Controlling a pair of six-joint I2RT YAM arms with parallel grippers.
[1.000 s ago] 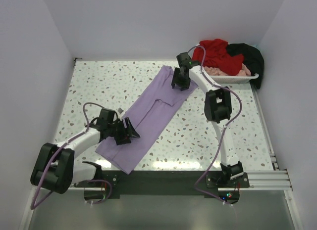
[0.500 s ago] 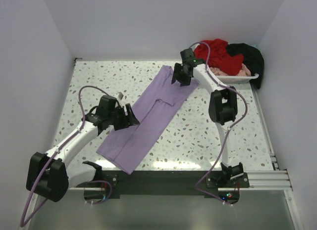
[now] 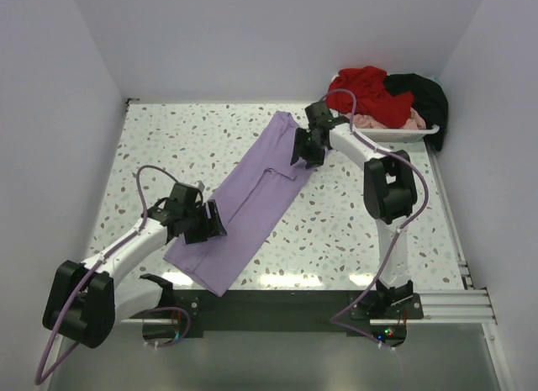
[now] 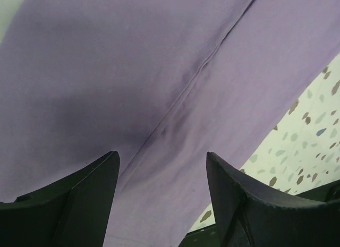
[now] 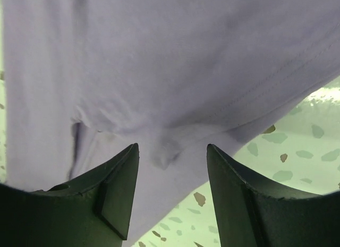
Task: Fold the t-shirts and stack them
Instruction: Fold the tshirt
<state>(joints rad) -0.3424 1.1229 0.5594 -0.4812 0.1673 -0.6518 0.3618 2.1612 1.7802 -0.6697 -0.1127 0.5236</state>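
Note:
A lavender t-shirt (image 3: pixel 252 198) lies folded into a long strip, slanting from the table's near left to the far middle. My left gripper (image 3: pixel 208 221) is open, low over the strip's near left part; purple cloth (image 4: pixel 159 98) shows between the fingers. My right gripper (image 3: pixel 304 149) is open over the strip's far right edge, with cloth (image 5: pixel 170 71) under it. Red (image 3: pixel 366 87), black (image 3: pixel 424 97) and pale pink (image 3: pixel 370 120) shirts are heaped at the far right.
The heap rests on a white tray (image 3: pixel 403 134) at the far right corner. White walls close the table on the left, back and right. The speckled tabletop (image 3: pixel 353 231) shows right of the strip, and the dark front rail (image 3: pixel 277 311) runs along the near edge.
My left gripper rose and swung left, then dropped back onto the strip's near part. My right gripper moved a little nearer along the strip's far end. The shirt lies as before.

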